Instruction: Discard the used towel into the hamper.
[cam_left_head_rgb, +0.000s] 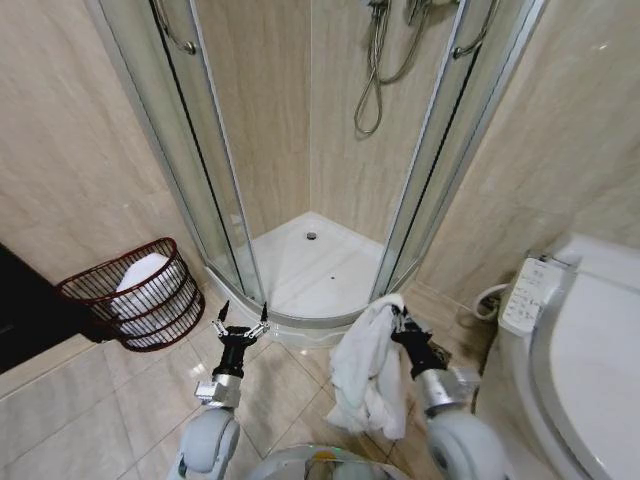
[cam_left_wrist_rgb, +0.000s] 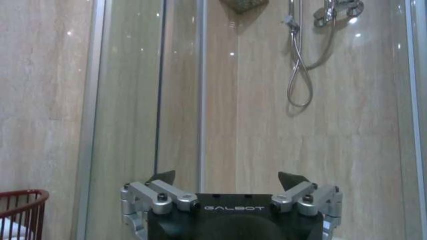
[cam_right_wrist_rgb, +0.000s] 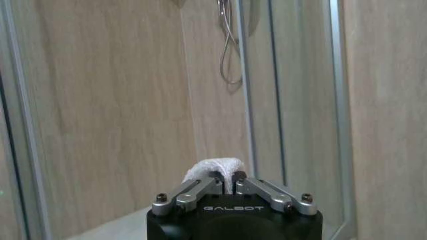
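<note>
White towel (cam_left_head_rgb: 368, 365) hangs clamped in right pincer (cam_left_head_rgb: 399, 325).

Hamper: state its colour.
Dark red wire hamper, best seen in the head view.

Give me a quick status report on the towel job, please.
Right end effector shut on white towel, held off the floor. Left end effector open, empty. Hamper off to the left, white cloth already inside. Left arm between.
</note>
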